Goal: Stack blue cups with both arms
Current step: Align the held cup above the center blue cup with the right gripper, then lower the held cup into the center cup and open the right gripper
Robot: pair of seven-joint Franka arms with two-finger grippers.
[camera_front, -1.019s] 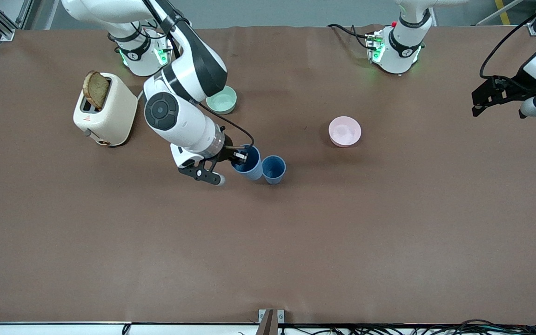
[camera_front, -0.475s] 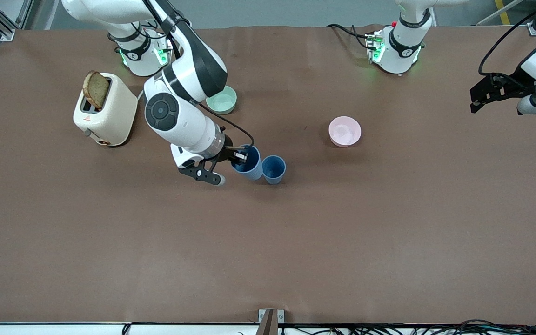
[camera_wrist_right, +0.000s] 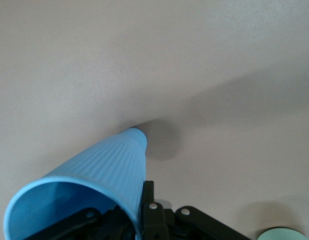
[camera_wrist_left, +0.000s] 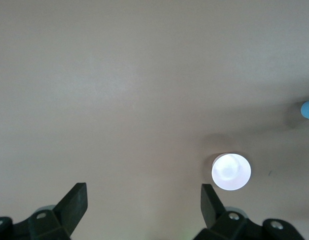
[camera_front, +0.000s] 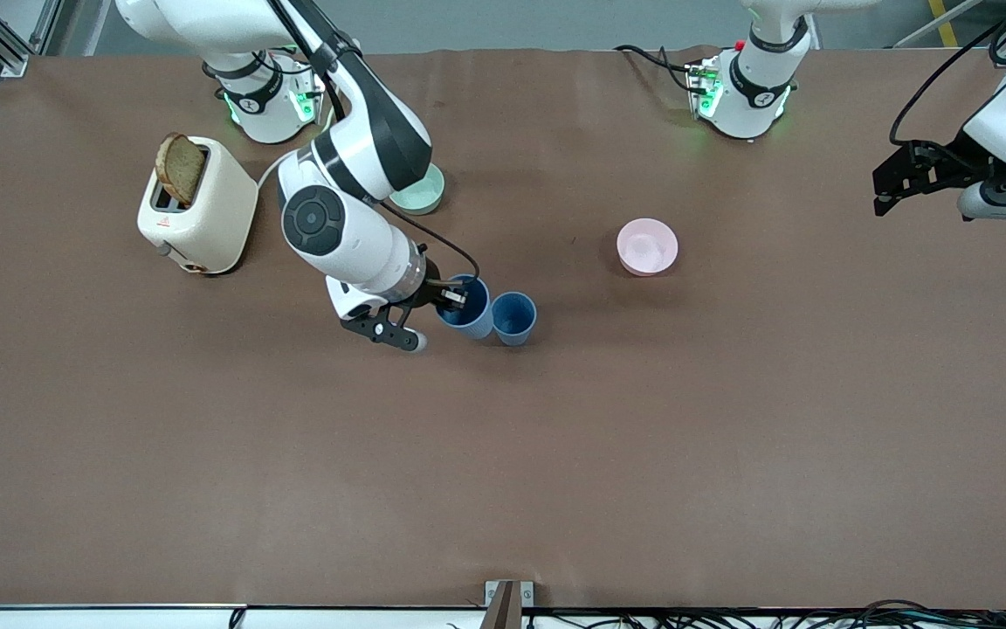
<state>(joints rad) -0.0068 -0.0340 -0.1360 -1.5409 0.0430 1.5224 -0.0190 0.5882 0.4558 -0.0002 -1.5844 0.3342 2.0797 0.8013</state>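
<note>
1. Free cup (camera_front: 513,317): blue tumbler, upright on the table (camera_front: 555,454), nearest the front camera of the listed items. It stands just beside the held cup, toward the left arm's end; whether the two touch cannot be told.

2. Held cup (camera_front: 466,307): blue, ribbed wall (ribs plain in the right wrist view), at about 9 o'clock from the free cup in the front view. It hangs tilted, base clear of the table, rim raised toward the gripper.

3. Right gripper (camera_front: 451,299): clamped tight on the held cup's rim (camera_wrist_right: 69,195), one finger inside the mouth and one outside against the wall. Its arm reaches down from its base at the top of the front view.

4. Pink bowl (camera_front: 647,246): on the table at roughly 2 o'clock from the cups, well apart from them. It appears as a pale disc in the left wrist view (camera_wrist_left: 231,171).

5. Toaster (camera_front: 197,205): cream, toward the right arm's end, a slice of toast (camera_front: 180,168) standing up out of its slot.

6. Green bowl (camera_front: 420,188): mint, partly hidden by the right arm's elbow, at about 11 o'clock from the held cup.

7. Left gripper (camera_front: 900,179): fingers (camera_wrist_left: 74,200) spread wide, holding nothing (arm waiting). It hangs high over the table at the left arm's end, at 3 o'clock from the pink bowl.
</note>
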